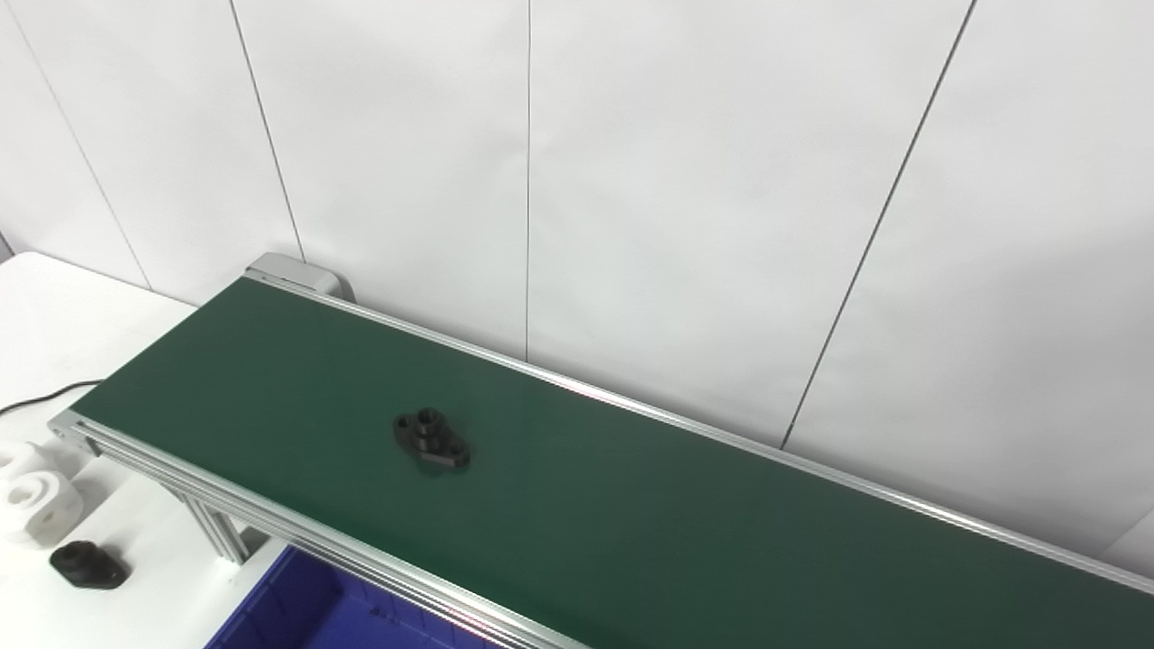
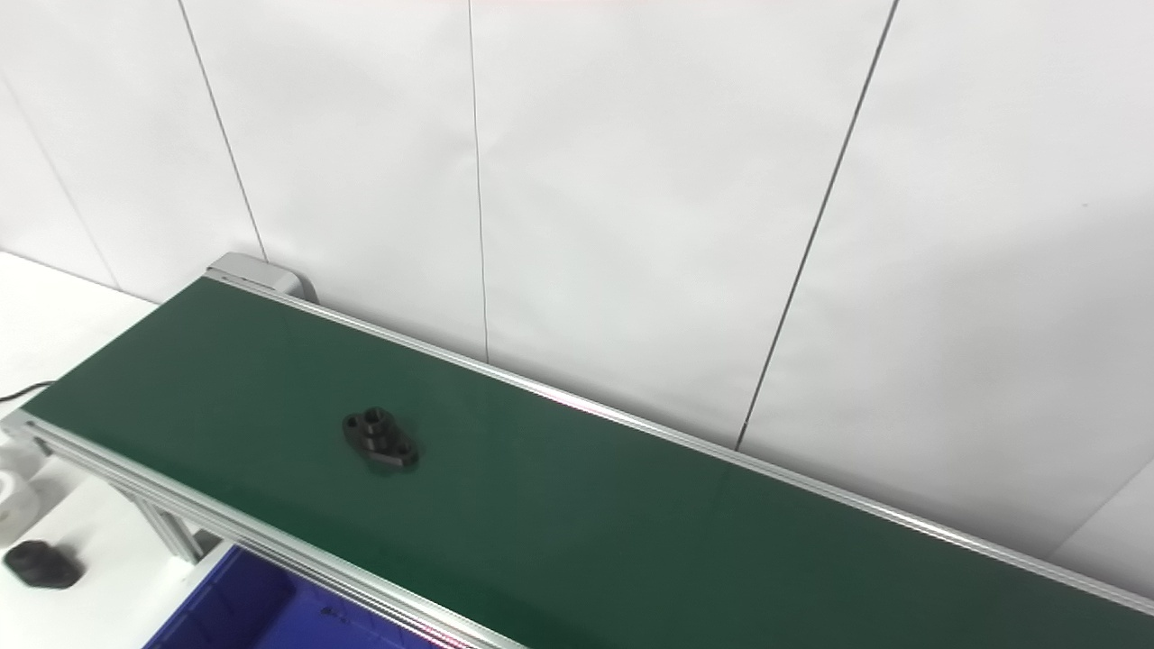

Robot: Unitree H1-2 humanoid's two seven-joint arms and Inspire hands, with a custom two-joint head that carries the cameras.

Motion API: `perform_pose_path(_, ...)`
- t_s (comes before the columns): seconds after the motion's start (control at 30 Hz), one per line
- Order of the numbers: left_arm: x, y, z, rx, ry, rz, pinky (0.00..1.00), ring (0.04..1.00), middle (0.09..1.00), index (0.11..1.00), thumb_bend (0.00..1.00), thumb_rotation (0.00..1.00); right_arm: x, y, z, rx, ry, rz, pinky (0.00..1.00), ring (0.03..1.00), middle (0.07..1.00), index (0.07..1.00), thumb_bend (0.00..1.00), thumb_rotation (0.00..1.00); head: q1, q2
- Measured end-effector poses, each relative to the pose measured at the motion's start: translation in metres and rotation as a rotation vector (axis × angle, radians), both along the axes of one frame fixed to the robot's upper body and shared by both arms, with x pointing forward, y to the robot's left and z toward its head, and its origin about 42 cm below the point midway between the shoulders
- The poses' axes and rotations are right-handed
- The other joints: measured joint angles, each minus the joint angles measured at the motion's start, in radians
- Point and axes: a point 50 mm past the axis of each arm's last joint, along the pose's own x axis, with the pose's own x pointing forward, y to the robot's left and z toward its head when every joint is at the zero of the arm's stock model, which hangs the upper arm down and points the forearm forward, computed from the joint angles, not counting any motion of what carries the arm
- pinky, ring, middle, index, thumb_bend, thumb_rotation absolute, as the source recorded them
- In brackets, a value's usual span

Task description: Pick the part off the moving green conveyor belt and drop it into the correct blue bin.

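Black flanged plastic part [image 1: 431,439] rides flat mid-width on the green conveyor belt [image 1: 631,514], alone. Neither hand shows, so I cannot tell how the fingers stand. Best lead the part, pinch its raised hub from above, then carry it to the blue plastic bin [image 1: 297,604] below the near rail.

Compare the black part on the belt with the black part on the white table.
The black part on the belt lies mid-belt on the green conveyor; the black part on the table sits off it, by the white parts. The belt one shows its holes plainly; the table one's are unclear. Both are black, flanged and similar in shape.
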Motion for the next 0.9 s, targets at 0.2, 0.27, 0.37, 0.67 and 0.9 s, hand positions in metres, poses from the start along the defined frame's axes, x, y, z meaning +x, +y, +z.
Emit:
perform_pose_path(0.2, -0.001, 0.001, 0.006, -0.029, -0.007, 0.012, 0.65, 0.746, 0.785, 0.745, 0.91, 0.10, -0.001, 0.001, 0.003, 0.008, -0.017, -0.004, 0.65, 0.759, 0.807, 0.904, 0.80, 0.26, -0.063, 0.023)
perform_pose_path(0.27, -0.001, 0.002, 0.006, -0.026, -0.008, 0.011, 0.65, 0.743, 0.782, 0.744, 0.92, 0.11, -0.001, 0.003, 0.005, 0.018, -0.024, -0.004, 0.69, 0.762, 0.804, 0.899, 0.80, 0.25, -0.098, 0.044)
perform_pose_path(0.37, -0.003, 0.004, 0.006, -0.021, -0.006, 0.010, 0.64, 0.740, 0.784, 0.755, 0.92, 0.13, 0.000, 0.005, 0.009, 0.034, -0.028, -0.004, 0.80, 0.774, 0.800, 0.894, 0.79, 0.24, -0.123, 0.071)
perform_pose_path(0.67, -0.003, 0.016, 0.017, -0.047, -0.017, 0.020, 0.67, 0.772, 0.818, 0.807, 0.92, 0.15, 0.001, 0.010, 0.025, 0.054, -0.082, -0.018, 0.82, 0.787, 0.809, 0.885, 0.79, 0.24, -0.193, 0.204)
perform_pose_path(0.9, -0.001, 0.022, 0.030, -0.070, -0.048, 0.022, 0.69, 0.782, 0.838, 0.836, 0.90, 0.18, 0.014, 0.014, 0.053, 0.112, -0.181, -0.040, 0.82, 0.778, 0.812, 0.881, 0.81, 0.28, -0.259, 0.296)
